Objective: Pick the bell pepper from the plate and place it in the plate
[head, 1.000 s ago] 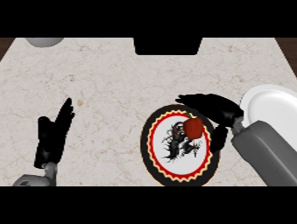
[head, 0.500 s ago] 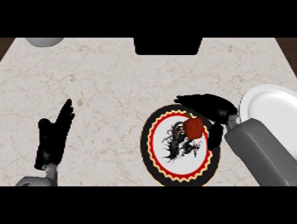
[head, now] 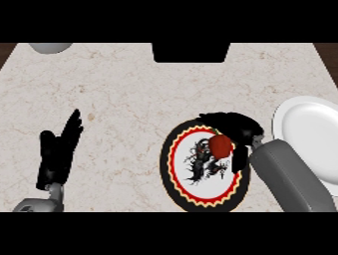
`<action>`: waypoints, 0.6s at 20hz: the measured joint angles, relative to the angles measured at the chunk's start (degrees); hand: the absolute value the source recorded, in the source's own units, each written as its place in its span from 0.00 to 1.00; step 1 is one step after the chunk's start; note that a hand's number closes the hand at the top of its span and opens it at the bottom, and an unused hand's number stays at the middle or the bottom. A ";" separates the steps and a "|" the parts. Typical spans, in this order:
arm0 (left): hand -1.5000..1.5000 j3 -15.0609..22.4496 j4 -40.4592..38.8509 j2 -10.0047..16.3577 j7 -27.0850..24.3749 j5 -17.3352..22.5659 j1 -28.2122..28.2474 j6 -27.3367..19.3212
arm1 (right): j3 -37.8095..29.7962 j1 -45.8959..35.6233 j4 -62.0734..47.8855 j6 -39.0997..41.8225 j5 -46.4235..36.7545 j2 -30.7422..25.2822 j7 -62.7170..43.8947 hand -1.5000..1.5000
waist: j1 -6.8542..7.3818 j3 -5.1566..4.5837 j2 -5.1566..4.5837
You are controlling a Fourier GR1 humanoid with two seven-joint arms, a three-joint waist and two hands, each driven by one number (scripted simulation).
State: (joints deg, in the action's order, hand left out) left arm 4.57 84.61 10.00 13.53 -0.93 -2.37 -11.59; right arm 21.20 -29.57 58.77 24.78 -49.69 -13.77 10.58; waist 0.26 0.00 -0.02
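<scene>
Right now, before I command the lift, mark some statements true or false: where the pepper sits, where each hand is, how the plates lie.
1. The bell pepper lies on the patterned plate. True.
2. The white plate holds the pepper. False: nothing shows on it.
3. The right hand is at the pepper, over the patterned plate's far side. True.
4. The left hand touches the white plate. False: it rests open at the view's left, apart from both plates.
5. The white plate is left of the patterned plate. False: it is to its right.
</scene>
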 measured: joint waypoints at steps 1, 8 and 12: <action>0.50 -0.55 -0.83 -0.08 -0.38 0.08 -0.39 0.49 | -0.31 0.33 -0.08 -0.11 -0.73 0.28 0.27 1.00 | -0.02 0.00 0.02; 0.50 -1.70 -1.59 -0.78 -1.75 -0.34 0.44 1.62 | -1.31 -1.30 -3.62 -4.97 -5.33 0.89 6.52 1.00 | 0.03 -0.03 0.03; 0.50 -1.60 0.93 -1.03 -0.56 -1.03 2.03 1.75 | -2.62 -0.96 -3.87 -8.28 -7.42 0.70 8.42 1.00 | 0.02 0.00 0.03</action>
State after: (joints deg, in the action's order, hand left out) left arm 2.97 85.54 8.97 12.97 -1.96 -0.34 -9.85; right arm 18.57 -30.54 54.91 16.50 -57.11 -13.08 19.00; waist 0.28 0.00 0.01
